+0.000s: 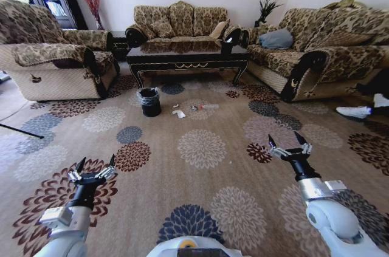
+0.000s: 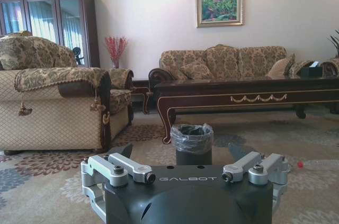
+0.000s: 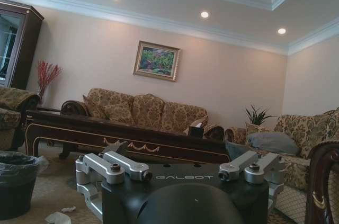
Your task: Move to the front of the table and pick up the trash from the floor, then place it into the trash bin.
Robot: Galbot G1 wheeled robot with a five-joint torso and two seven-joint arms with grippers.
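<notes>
The step in hand looks like the approach: the robot stands well back on the floor (image 1: 200, 147), the flower-patterned carpet that takes up most of the head view, and nothing has been picked up yet. The next move, as I judge it, calls for driving forward toward the upper centre of the frame until the litter is within reach, then bending the torso and bringing one arm down.

The table (image 1: 188, 56), a dark glossy surface with gold trim, sits in the upper centre of the head view between the sofas. Just in front of it, left of centre, stands the trash bin (image 1: 149, 101), black and lined with a crinkly clear bag; from the left wrist view its bag (image 2: 193, 136) appears loosely gathered over the mouth, and I cannot tell whether anything lies inside.

The trash (image 1: 193, 109) lies on the carpet just right of the bin: white paper scraps and a clear bottle, apart from the bin and near the table's front edge.

The left gripper (image 1: 92, 169) hovers at lower left, jaws spread wide and holding nothing. The right gripper (image 1: 288, 143) hovers at lower right, likewise spread wide and unladen.
</notes>
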